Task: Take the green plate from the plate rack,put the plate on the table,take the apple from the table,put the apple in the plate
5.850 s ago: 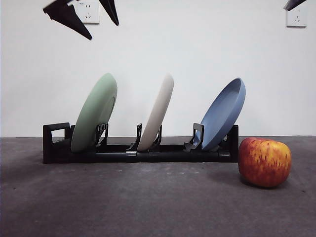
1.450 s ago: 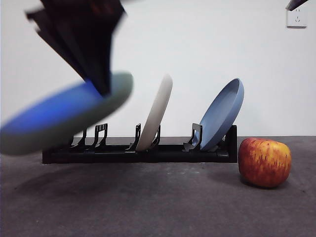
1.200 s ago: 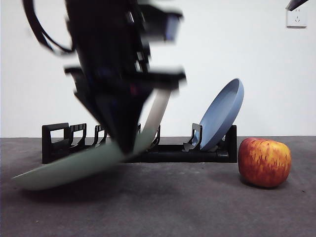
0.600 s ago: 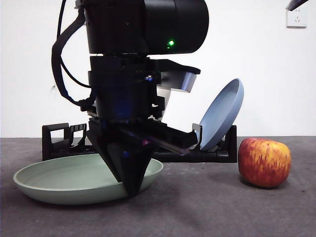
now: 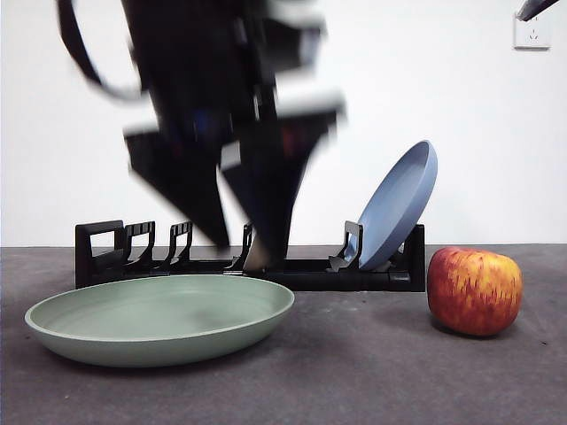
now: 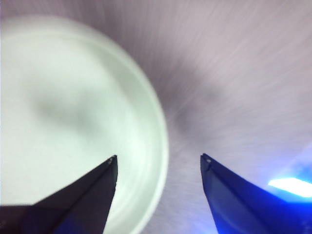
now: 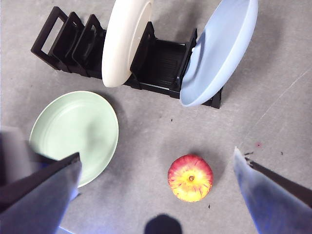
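The green plate (image 5: pixel 159 319) lies flat on the table (image 5: pixel 354 381), in front of the plate rack's (image 5: pixel 106 257) left end. My left gripper (image 5: pixel 246 248) hangs blurred just above the plate's right rim, open and holding nothing. In the left wrist view its jaws (image 6: pixel 159 157) straddle the rim of the green plate (image 6: pixel 73 122). The apple (image 5: pixel 474 290) rests on the table at the right, beside the rack's end. My right gripper (image 7: pixel 157 153) is open high above, looking down on the apple (image 7: pixel 190 178) and the green plate (image 7: pixel 75 134).
A cream-white plate (image 7: pixel 124 41) and a blue plate (image 5: pixel 399 204) stand in the rack (image 7: pixel 58 39); in the front view the left arm hides most of the white one. The right arm shows only as a black tip (image 5: pixel 536 7) at the top right corner.
The left gripper carried the green plate out of the rack and laid it flat on the table. It has since opened, let go and risen off the plate.
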Robot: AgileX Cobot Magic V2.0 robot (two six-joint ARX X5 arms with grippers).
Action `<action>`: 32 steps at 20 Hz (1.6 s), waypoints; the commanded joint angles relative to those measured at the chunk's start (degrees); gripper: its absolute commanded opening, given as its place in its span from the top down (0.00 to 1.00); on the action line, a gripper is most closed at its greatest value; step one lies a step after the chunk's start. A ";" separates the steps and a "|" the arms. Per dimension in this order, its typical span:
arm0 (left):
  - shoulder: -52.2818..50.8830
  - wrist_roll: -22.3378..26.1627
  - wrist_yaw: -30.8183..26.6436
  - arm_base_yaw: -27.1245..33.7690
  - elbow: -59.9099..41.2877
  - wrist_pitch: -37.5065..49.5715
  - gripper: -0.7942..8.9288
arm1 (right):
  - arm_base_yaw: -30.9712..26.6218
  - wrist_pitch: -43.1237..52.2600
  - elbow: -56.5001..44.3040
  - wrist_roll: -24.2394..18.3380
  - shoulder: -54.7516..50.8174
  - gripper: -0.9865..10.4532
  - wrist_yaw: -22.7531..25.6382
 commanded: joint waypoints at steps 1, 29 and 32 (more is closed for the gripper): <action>-10.03 -0.55 3.10 0.07 -0.20 -0.46 0.62 | 0.09 -0.07 0.28 -0.50 0.11 0.23 0.33; -68.22 -7.82 -3.17 -0.68 9.18 -35.43 0.63 | 8.61 12.57 -27.98 5.14 1.42 0.23 9.07; -68.22 -7.80 -3.15 -1.46 9.18 -35.43 0.63 | 8.61 15.74 -28.48 5.46 4.09 0.23 9.31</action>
